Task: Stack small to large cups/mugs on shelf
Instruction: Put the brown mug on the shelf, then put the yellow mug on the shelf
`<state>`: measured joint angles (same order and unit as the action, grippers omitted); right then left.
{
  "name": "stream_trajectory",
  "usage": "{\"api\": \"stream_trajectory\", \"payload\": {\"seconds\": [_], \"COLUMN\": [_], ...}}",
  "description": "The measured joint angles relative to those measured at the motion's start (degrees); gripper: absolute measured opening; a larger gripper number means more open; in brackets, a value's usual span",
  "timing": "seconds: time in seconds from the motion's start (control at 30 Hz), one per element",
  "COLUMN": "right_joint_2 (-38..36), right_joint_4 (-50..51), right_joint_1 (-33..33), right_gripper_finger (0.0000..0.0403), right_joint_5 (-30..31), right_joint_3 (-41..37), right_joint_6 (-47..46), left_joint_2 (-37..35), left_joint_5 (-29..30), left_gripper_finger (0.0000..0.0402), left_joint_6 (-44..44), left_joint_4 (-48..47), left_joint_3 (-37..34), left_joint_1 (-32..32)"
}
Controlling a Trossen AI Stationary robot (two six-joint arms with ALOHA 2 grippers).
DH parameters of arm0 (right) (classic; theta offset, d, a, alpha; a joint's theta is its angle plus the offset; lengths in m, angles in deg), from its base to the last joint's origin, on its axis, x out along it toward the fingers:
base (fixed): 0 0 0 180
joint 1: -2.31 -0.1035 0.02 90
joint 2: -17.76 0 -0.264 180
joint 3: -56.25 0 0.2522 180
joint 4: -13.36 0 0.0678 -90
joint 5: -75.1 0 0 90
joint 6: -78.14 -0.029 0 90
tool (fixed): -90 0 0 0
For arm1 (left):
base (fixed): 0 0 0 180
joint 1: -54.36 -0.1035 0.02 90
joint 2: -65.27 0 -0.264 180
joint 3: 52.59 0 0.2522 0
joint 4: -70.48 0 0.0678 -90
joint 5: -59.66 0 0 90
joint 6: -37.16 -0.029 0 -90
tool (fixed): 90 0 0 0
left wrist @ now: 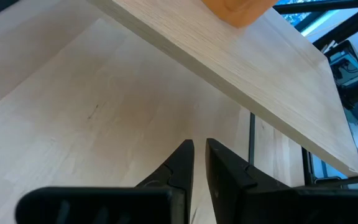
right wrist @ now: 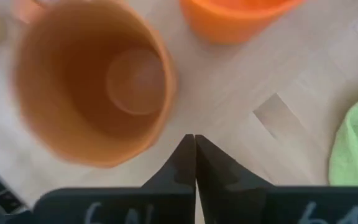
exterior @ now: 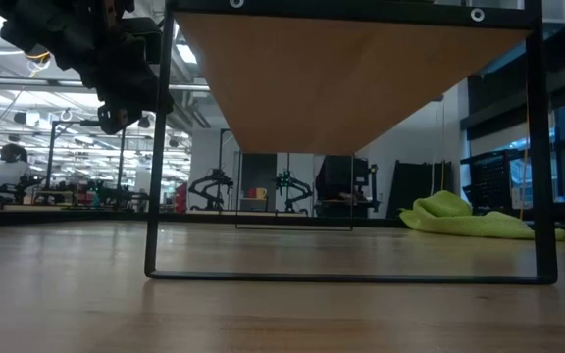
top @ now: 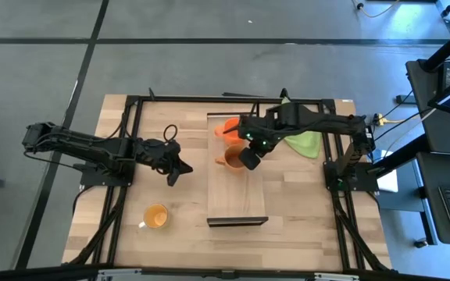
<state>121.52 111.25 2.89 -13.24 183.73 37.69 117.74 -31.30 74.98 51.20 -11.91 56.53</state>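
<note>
The shelf is a long pale board raised on a black frame in mid-table; the low view shows its underside. A bright orange mug and a brown-orange mug stand upright on the shelf's far half. A yellow-orange mug stands on the tabletop at the near left. My right gripper hovers shut and empty just right of the brown-orange mug, fingers pointing down. My left gripper is shut and empty left of the shelf, above the tabletop.
A green cloth lies on the tabletop right of the shelf's far end and also shows in the low view. The shelf's black frame legs stand on the table. Bare tabletop lies near the front edge.
</note>
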Motion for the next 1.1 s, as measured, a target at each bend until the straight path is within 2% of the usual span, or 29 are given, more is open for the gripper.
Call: {"api": "stream_trajectory", "payload": {"seconds": [0.27, 0.5, 0.7, 0.83, 1.0, 1.1], "right_joint_2": [0.07, 0.07, 0.07, 0.07, 0.04, -0.37], "right_joint_4": [-2.71, -8.69, -8.37, -5.62, 4.77, 5.68], "right_joint_1": [0.28, 0.26, 0.26, 0.26, 0.42, 0.38], "right_gripper_finger": [0.0002, 0.0001, 0.0, 0.0001, 0.0002, 0.0003], "right_joint_5": [0.37, 0.35, -0.57, 1.81, 6.47, 5.36], "right_joint_3": [-5.28, -5.47, -5.47, -5.47, -5.47, -5.47], "right_joint_6": [0.32, 1.51, 1.51, 1.65, -0.59, -0.13], "left_joint_2": [0.0, 0.02, 0.0, 0.0, 0.0, 0.0], "left_joint_5": [-0.06, -0.06, -0.06, -0.04, -0.1, -0.76], "left_gripper_finger": [0.0035, 0.0035, 0.0035, 0.0035, 0.0035, 0.0035], "left_joint_6": [0.0, 0.02, 0.02, 0.02, 0.02, -1.09], "left_joint_4": [0.0, 0.0, 0.0, 0.0, 0.04, 2.2], "left_joint_3": [0.0, 0.0, 0.0, 0.0, 0.0, -0.02], "left_joint_1": [0.04, 0.04, 0.04, 0.04, 0.09, 1.05]}}
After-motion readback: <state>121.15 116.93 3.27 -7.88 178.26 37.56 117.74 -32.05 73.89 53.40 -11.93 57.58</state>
